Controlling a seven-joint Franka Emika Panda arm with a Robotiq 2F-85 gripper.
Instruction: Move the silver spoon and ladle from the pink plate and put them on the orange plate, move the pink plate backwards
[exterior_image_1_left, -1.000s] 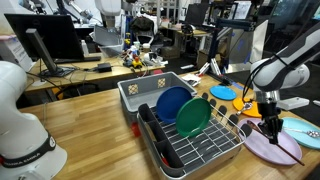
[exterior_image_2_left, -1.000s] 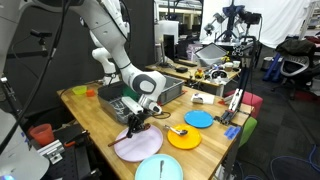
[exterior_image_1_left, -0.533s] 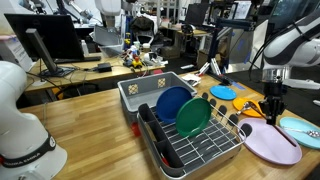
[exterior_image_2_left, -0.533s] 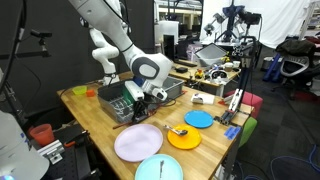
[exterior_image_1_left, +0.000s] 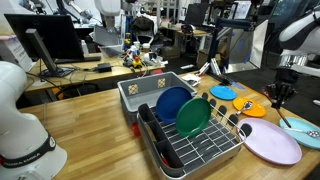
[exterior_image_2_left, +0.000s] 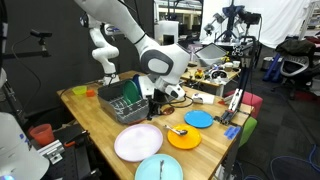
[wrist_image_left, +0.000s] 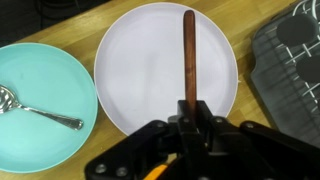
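Nearest on the wooden table lies the round light-blue plate (exterior_image_2_left: 162, 168). A shiny silver metal spoon with a perforated bowl (wrist_image_left: 40, 110) rests on it, handle slanting toward the rim. Just beside it sits the large round pale pink plate (exterior_image_2_left: 138, 142), flat on the table. In the wrist view a slim, straight reddish-brown handle (wrist_image_left: 188, 55) shows against the middle of this plate.

That handle is up in the air, pinched in the black claw (wrist_image_left: 188, 105), whose jaws are closed tight on it. The end below the jaws is hidden, so I cannot tell which utensil it belongs to. In both exterior views the claw hangs well above the table.

Next comes the smaller round yellow-orange plate (exterior_image_2_left: 183, 137), with a shiny silver spoon on it. Past that is a small round blue plate (exterior_image_2_left: 199, 119). Farthest back stands the dark wire dish rack (exterior_image_1_left: 190, 148), holding a blue and a green dish upright.
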